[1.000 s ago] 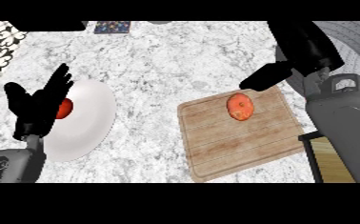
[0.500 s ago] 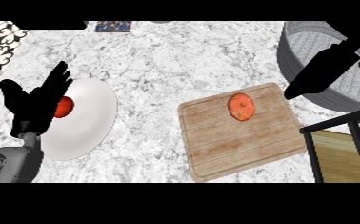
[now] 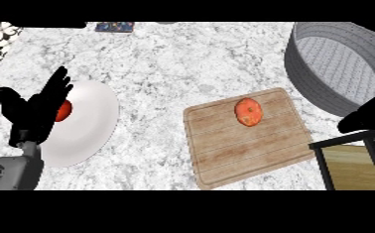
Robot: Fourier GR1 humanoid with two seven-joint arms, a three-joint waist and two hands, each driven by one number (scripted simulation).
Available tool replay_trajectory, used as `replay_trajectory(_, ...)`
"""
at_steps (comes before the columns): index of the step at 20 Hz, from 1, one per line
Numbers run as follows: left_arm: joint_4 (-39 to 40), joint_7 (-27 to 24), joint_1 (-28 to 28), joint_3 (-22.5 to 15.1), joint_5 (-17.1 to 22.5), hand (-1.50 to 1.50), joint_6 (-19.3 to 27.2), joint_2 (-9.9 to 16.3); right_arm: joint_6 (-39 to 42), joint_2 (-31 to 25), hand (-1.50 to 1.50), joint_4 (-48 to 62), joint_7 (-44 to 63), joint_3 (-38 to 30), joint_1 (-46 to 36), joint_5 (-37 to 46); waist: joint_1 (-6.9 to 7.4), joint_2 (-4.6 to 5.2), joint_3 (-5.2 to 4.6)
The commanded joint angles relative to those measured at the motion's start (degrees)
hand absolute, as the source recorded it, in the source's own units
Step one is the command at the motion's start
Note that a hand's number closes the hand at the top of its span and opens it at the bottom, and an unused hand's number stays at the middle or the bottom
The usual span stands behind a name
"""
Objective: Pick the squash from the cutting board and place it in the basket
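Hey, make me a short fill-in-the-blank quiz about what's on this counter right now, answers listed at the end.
1. The orange squash lies on the wooden ______.
2. The grey basket stands at the counter's far ______ side.
3. The left hand, fingers up, shows in front of the white ______.
4. The red item beside that hand lies on the ______.

Missing words: cutting board; right; plate; plate

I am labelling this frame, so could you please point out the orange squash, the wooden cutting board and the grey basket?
orange squash (image 3: 249,111), head view, its middle.
wooden cutting board (image 3: 242,150), head view, bare planks.
grey basket (image 3: 311,86), head view, outer wall.
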Motion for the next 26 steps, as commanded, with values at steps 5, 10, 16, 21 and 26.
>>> replay_trajectory(5, -0.27, 0.51, -0.05, 0.8, 0.3, 0.0, -0.34, 0.51, -2.51, 3.23, -1.5, -3.63, -5.47, -1.74, 11.3, 3.69, -0.71, 0.78, 2.92)
replay_trajectory(10, -1.0, -0.26, 0.53, -0.46, -0.27, 0.0, -0.01, -0.99, -5.89, 6.19, -1.5, -4.92, -9.06, -0.79, 13.68, 9.5, -0.49, 1.01, 3.0)
replay_trajectory(16, -0.79, -0.75, 0.58, 1.2, 0.87, 0.0, -1.22, 0.39, -11.91, 10.76, -1.5, -3.63, -12.06, 1.88, 15.25, 14.53, 0.2, 1.24, 2.97)
replay_trajectory(21, -1.49, 0.29, -0.75, 0.28, 0.27, 0.0, -0.68, -0.11, -16.55, 13.74, -1.5, -0.33, -15.67, 5.78, 16.85, 19.26, 0.59, 1.64, 3.0)
replay_trajectory(26, 0.18, 0.1, -1.75, -0.88, -1.17, 0.0, 0.52, -1.65, -19.56, 14.43, -1.5, 8.06, -22.98, 10.56, 20.03, 26.08, 1.0, 1.85, 2.86)
